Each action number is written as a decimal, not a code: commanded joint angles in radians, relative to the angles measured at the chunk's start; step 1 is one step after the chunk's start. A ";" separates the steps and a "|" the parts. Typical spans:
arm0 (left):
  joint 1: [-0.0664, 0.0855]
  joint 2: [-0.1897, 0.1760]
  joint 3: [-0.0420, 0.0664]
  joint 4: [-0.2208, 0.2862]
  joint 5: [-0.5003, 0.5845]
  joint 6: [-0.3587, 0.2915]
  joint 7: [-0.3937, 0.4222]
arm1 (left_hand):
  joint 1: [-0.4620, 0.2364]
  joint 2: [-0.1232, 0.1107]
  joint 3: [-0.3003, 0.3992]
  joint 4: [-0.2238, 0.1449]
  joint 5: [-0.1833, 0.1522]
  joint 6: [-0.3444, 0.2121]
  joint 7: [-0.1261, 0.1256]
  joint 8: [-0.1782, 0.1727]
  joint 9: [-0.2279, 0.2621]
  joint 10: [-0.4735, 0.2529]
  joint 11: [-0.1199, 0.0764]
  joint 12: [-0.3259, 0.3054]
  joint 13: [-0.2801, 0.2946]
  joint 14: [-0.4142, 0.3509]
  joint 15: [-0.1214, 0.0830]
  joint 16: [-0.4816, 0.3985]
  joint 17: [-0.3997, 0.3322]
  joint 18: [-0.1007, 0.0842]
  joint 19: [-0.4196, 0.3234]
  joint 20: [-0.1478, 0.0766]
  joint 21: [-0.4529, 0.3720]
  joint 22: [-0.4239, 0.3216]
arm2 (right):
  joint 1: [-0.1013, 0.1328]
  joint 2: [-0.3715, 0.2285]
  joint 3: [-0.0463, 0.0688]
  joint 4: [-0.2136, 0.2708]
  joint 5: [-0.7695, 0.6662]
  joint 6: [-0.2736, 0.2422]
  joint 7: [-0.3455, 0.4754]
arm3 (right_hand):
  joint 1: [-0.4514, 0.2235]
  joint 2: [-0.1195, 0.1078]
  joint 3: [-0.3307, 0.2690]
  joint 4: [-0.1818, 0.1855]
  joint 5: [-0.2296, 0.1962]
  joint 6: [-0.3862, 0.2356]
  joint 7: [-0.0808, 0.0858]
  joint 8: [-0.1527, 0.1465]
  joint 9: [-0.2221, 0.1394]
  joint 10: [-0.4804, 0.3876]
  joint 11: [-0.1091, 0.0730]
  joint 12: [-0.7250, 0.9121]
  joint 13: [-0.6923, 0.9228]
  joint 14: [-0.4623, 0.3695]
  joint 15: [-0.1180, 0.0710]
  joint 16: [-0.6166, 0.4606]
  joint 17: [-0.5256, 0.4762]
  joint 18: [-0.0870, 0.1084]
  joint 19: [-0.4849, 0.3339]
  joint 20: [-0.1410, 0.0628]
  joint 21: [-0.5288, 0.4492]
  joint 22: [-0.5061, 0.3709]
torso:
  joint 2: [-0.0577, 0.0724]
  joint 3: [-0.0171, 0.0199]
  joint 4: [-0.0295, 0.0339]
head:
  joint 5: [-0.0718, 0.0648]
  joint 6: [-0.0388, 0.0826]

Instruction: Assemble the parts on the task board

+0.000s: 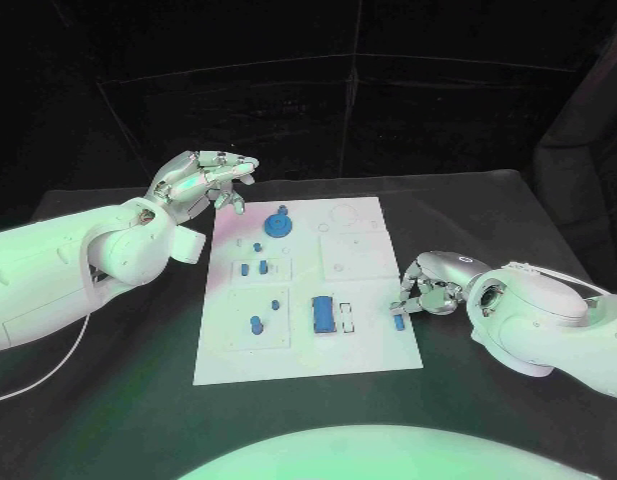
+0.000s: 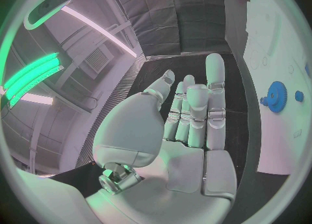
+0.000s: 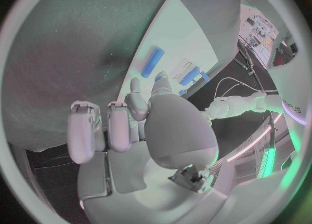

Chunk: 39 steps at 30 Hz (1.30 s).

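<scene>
The task board lies in the middle of the black table, a white plate running from near to far. On it, a blue gear stands at the far left part, small blue parts sit below it in the left column, another small blue piece lies nearer, and a long blue block lies in the near middle beside a pale bar. At the board's right edge a small blue part sits just under the right hand, whose fingers are curled down together over it; whether they actually pinch it I cannot tell. The right wrist view shows that hand's fingers bent inward above the board. The left hand hovers above the table beyond the board's far left corner, fingers loosely spread and holding nothing; the left wrist view shows its fingers stretched out with the gear off to one side.
</scene>
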 commanded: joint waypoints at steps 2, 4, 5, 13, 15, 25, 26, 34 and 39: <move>0.001 0.001 0.000 -0.002 -0.001 0.014 0.006 | -0.012 0.001 -0.007 0.002 -0.004 -0.003 0.000 0.004 0.000 -0.006 0.001 0.003 0.000 -0.006 0.004 0.004 -0.001 0.013 0.005 0.004 -0.004 -0.001 | 0.000 0.007 0.000 0.001 -0.013 0.061 -0.016 | 0.011 -0.002 0.000 -0.004 -0.007 0.008 -0.002 0.004 0.002 0.002 -0.006 -0.005 -0.003 0.060 -0.003 0.002 0.004 -0.009 0.023 0.000 0.001 0.164 | -0.001 0.0004 -0.0001 | -0.002 -0.003; 0.001 0.002 -0.001 -0.003 -0.001 0.015 0.004 | -0.013 0.003 -0.007 0.003 -0.004 -0.002 -0.001 0.006 0.000 -0.006 0.001 0.004 0.000 -0.007 0.004 0.003 -0.003 0.014 0.005 0.004 -0.004 -0.002 | 0.000 0.009 0.000 0.001 -0.016 0.069 -0.022 | 0.018 0.000 0.003 -0.006 -0.009 0.008 -0.002 0.004 0.005 0.000 -0.006 -0.009 -0.005 0.060 -0.004 0.002 0.004 -0.009 0.023 -0.001 0.001 0.163 | -0.001 0.0009 0.0005 | -0.003 -0.001; 0.001 0.002 -0.002 -0.003 -0.001 0.016 0.004 | -0.013 0.003 -0.007 0.003 -0.004 -0.002 -0.001 0.006 0.000 -0.006 0.001 0.004 0.000 -0.007 0.004 0.003 -0.003 0.014 0.005 0.004 -0.004 -0.002 | 0.000 0.010 0.000 0.001 -0.019 0.073 -0.026 | 0.020 0.001 0.003 -0.007 -0.010 0.008 -0.002 0.004 0.006 0.000 -0.006 -0.010 -0.006 0.060 -0.004 0.001 0.004 -0.009 0.023 -0.001 0.001 0.163 | -0.001 0.0006 0.0012 | -0.003 -0.001; 0.001 -0.001 -0.012 -0.002 -0.001 0.020 -0.001 | -0.013 0.003 -0.007 0.003 -0.004 -0.002 -0.001 0.006 0.000 -0.006 0.001 0.004 0.000 -0.007 0.004 0.003 -0.003 0.014 0.005 0.004 -0.004 -0.002 | 0.000 0.020 0.000 0.003 -0.082 0.103 -0.058 | 0.028 0.002 0.005 -0.010 -0.012 0.012 -0.003 0.006 0.011 -0.004 -0.007 -0.021 -0.013 0.059 -0.004 -0.002 0.000 -0.008 0.020 -0.002 -0.002 0.160 | 0.000 -0.0001 -0.0001 | -0.001 0.002; 0.001 -0.001 -0.013 -0.002 -0.001 0.021 -0.003 | -0.013 0.003 -0.007 0.003 -0.004 -0.002 -0.001 0.006 0.000 -0.006 0.001 0.004 0.000 -0.007 0.004 0.003 -0.003 0.014 0.005 0.004 -0.004 -0.002 | 0.000 0.024 0.000 0.004 -0.089 0.115 -0.063 | 0.029 0.001 0.005 -0.011 -0.012 0.014 -0.004 0.007 0.012 -0.004 -0.007 -0.021 -0.014 0.059 -0.004 -0.002 -0.001 -0.009 0.021 -0.002 -0.001 0.161 | 0.000 -0.0005 0.0008 | -0.001 0.002; 0.001 0.004 -0.018 -0.006 -0.001 0.028 -0.017 | -0.013 0.004 -0.008 0.003 -0.004 0.000 -0.001 0.008 0.001 -0.007 0.000 0.004 -0.001 -0.008 0.003 0.003 -0.005 0.014 0.004 0.004 -0.005 -0.002 | -0.001 0.048 0.000 -0.003 -0.108 0.146 -0.078 | 0.123 0.021 0.038 -0.067 0.050 0.015 -0.008 0.005 0.028 -0.007 -0.013 -0.031 -0.018 0.058 -0.010 -0.004 0.001 -0.008 0.020 -0.006 -0.003 0.161 | 0.000 -0.0013 0.0003 | 0.001 0.003; 0.001 0.004 -0.019 -0.006 -0.001 0.028 -0.018 | -0.013 0.005 -0.008 0.003 -0.004 0.000 -0.001 0.008 0.001 -0.007 0.000 0.004 -0.001 -0.008 0.003 0.003 -0.005 0.014 0.004 0.004 -0.005 -0.002 | -0.001 0.050 0.000 -0.003 -0.111 0.147 -0.080 | 0.145 0.031 0.051 -0.079 0.056 0.013 -0.009 0.002 0.029 -0.007 -0.014 -0.032 -0.018 0.059 -0.011 -0.003 0.002 -0.009 0.021 -0.007 -0.002 0.162 | 0.000 -0.0012 0.0006 | 0.001 0.003; 0.001 0.003 -0.020 -0.005 -0.001 0.028 -0.023 | -0.012 0.010 -0.007 0.004 -0.004 -0.001 -0.001 0.009 0.000 -0.010 0.000 0.005 -0.001 -0.008 0.003 0.003 -0.006 0.014 0.004 0.004 -0.005 -0.002 | -0.003 0.058 0.000 -0.002 -0.128 0.125 -0.101 | 0.224 0.084 0.132 -0.123 0.051 0.010 -0.011 -0.017 0.032 -0.004 -0.018 -0.026 -0.010 0.062 -0.015 0.005 0.016 -0.012 0.030 -0.013 0.006 0.173 | 0.001 0.0004 0.0010 | 0.007 0.006; 0.001 0.003 -0.022 -0.006 -0.001 0.028 -0.023 | -0.010 0.011 -0.007 0.004 -0.004 -0.002 -0.002 0.010 0.000 -0.011 0.000 0.005 -0.001 -0.009 0.003 0.003 -0.006 0.014 0.004 0.004 -0.005 -0.002 | -0.003 0.057 0.000 0.006 -0.114 0.086 -0.110 | 0.245 0.091 0.190 -0.138 0.130 0.001 -0.007 -0.034 0.032 -0.008 -0.016 -0.031 -0.011 0.062 -0.015 0.003 0.015 -0.012 0.030 -0.014 0.006 0.173 | -0.001 -0.0009 -0.0001 | 0.007 0.003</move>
